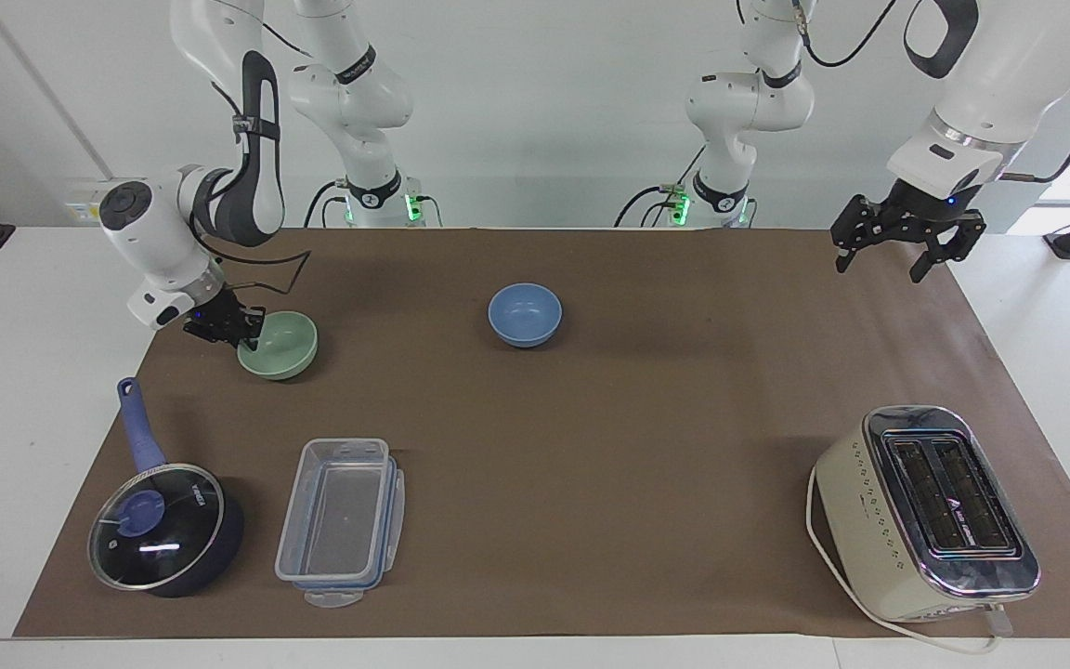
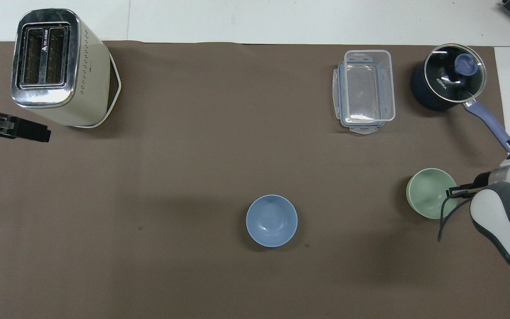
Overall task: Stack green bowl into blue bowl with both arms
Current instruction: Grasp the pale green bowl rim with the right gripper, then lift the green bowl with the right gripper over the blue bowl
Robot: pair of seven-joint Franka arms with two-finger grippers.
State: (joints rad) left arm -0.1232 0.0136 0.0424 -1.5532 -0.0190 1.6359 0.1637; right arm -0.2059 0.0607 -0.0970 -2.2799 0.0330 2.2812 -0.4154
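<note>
Green bowl [image 1: 279, 345] sits upright on the brown mat [image 1: 591, 446] at the right arm's end of the table, nearer to the robots than the saucepan [image 1: 163, 525] with its glass lid and blue handle; the right gripper [image 1: 240, 331] is down at the bowl's rim on the side toward the table edge, its fingers clenched on that rim, one inside the bowl and one outside as far as the facing view shows; in the overhead view the same gripper [image 2: 455, 192] meets the green bowl [image 2: 432, 193] at its edge; beside the saucepan, toward the middle of the table, lies a clear plastic container [image 1: 340, 520] with blue clips, closed at the top; the blue bowl [image 1: 525, 314] stands upright near the middle of the mat, well apart from the green bowl and about as near to the robots; the toaster [image 1: 925, 511] stands at the left arm's end, farther from the robots than both bowls, its cord trailing along the mat; the left gripper [image 1: 897, 251] hangs high over the mat's corner at that end, touching nothing, its fingers spread apart and released.
</note>
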